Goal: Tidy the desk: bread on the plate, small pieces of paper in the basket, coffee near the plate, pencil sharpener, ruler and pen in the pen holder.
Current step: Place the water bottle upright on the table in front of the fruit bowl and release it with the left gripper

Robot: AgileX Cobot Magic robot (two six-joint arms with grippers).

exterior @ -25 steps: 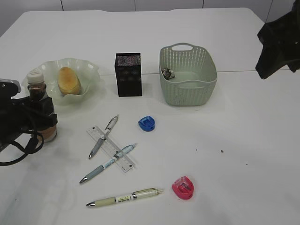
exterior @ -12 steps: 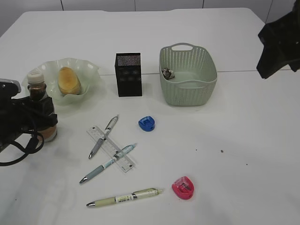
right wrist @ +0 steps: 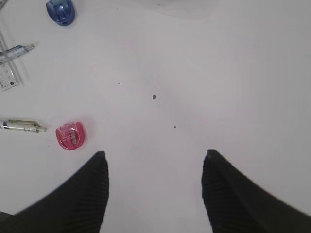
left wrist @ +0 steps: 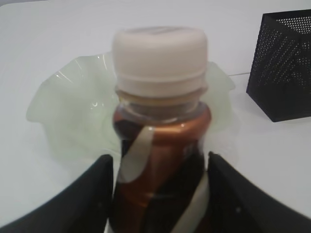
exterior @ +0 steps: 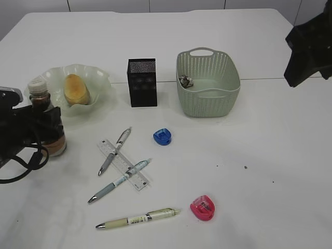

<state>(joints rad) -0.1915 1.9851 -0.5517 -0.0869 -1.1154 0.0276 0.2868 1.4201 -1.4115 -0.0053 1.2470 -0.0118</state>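
Observation:
The brown coffee [exterior: 54, 141] bottle with a white cap stands upright on the desk [exterior: 270, 155], just in front of the green plate [exterior: 98, 78] that holds the bread [exterior: 75, 89]. My left gripper [left wrist: 159, 194] is open, its jaws flanking the coffee [left wrist: 160, 145] with slim gaps on both sides. The ruler [exterior: 124, 166] lies under two pens [exterior: 115, 150], with a third pen [exterior: 137, 218] nearer the front. A blue pencil sharpener [exterior: 162, 136] and a pink one [exterior: 203, 207] lie loose. My right gripper [right wrist: 155, 194] hangs open over bare desk.
The black pen holder [exterior: 142, 83] stands between the plate and the basket [exterior: 218, 98], which holds a crumpled paper piece [exterior: 185, 80]. The right arm [exterior: 306, 46] hovers at the far right, high above the table. A seam runs across the desk behind the basket.
The left jaws have widened off the coffee bottle, which now stands on the desk with more of its lower body showing. The right arm has barely moved.

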